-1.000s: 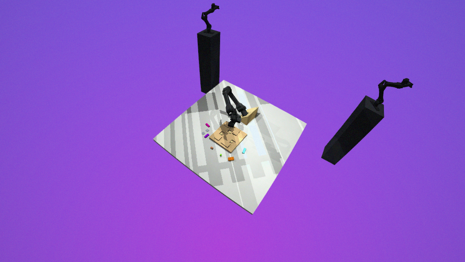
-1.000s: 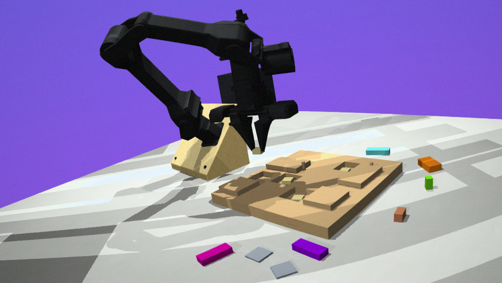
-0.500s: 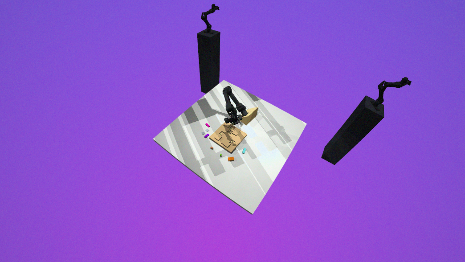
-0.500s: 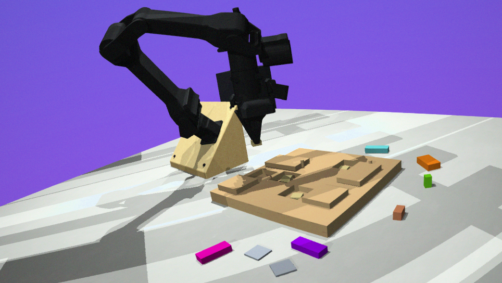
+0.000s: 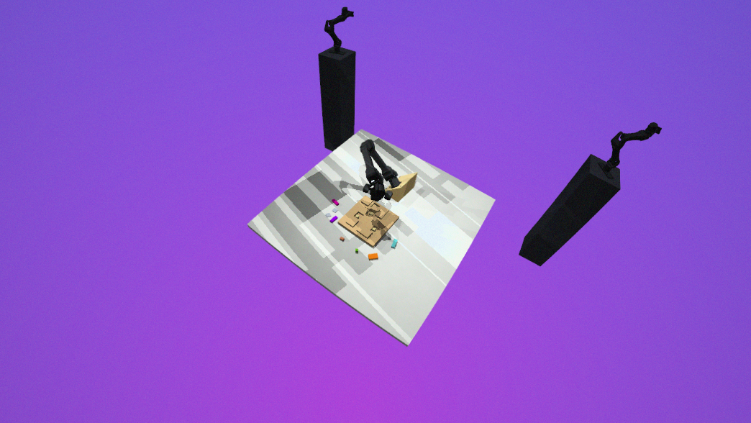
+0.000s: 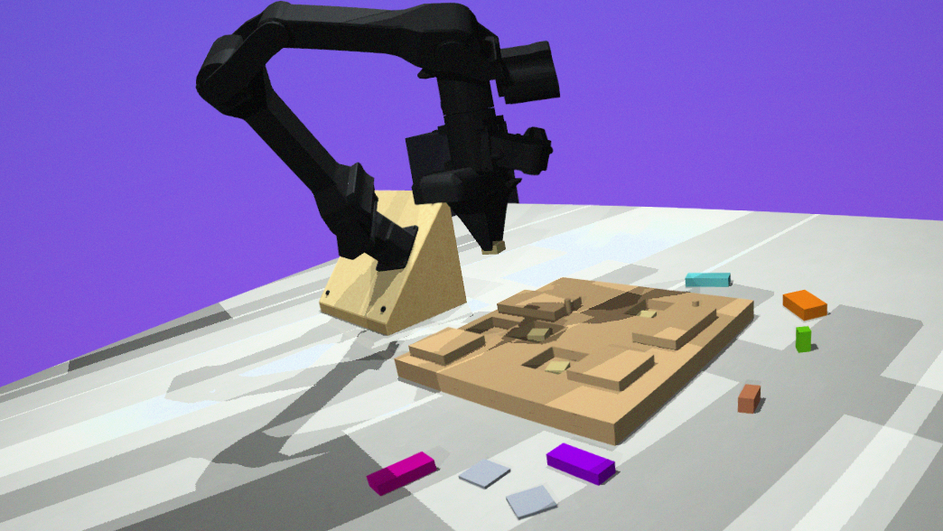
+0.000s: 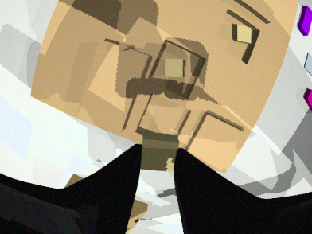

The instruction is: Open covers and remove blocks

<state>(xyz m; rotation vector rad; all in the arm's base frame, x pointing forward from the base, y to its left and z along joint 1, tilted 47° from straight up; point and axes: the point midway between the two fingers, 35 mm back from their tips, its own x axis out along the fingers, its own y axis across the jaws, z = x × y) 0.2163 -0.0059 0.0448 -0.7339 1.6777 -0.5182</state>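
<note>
While the black arm (image 5: pixel 368 155) (image 6: pixel 369 29) is bent above the bench (image 5: pixel 399 315) (image 6: pixel 725 474) (image 7: pixel 12 139), its tool (image 5: pixel 377 196) (image 6: pixel 492 245) (image 7: pixel 158 154) points downward and pinches a small khaki block (image 6: pixel 492 248) (image 7: pixel 160 154) between the fingertips. This block is in the air, higher than the puzzle board (image 5: pixel 349 226) (image 6: pixel 501 391) (image 7: pixel 215 24), and it touches neither the board nor the bench.

On the board, the wells which I can see stand uncovered. Three of them have a pale yellow block inside: the middle one (image 5: pixel 372 212) (image 6: pixel 539 333) (image 7: pixel 174 68), the front one (image 5: pixel 357 216) (image 6: pixel 558 366) (image 7: pixel 243 33) and the far one (image 5: pixel 373 229) (image 6: pixel 646 313). So these three blocks are not yet on the bench.

Around the board lie several coloured pieces, all apart from it. A magenta bar (image 5: pixel 335 201) (image 6: pixel 401 471) (image 7: pixel 309 99) and a purple bar (image 5: pixel 333 219) (image 6: pixel 580 463) (image 7: pixel 306 20) lie on one side — two thin grey plates (image 5: pixel 334 210) (image 6: pixel 484 473) (image 7: pixel 310 64) are between them. Farther around are a brown block (image 5: pixel 342 238) (image 6: pixel 749 398), a green block (image 5: pixel 357 250) (image 6: pixel 803 339) which stands upright, an orange block (image 5: pixel 372 256) (image 6: pixel 805 304) and a turquoise bar (image 5: pixel 393 243) (image 6: pixel 707 279). The arm is mounted on a wooden wedge (image 5: pixel 407 185) (image 6: pixel 422 276) (image 7: pixel 139 208), near the board.
</note>
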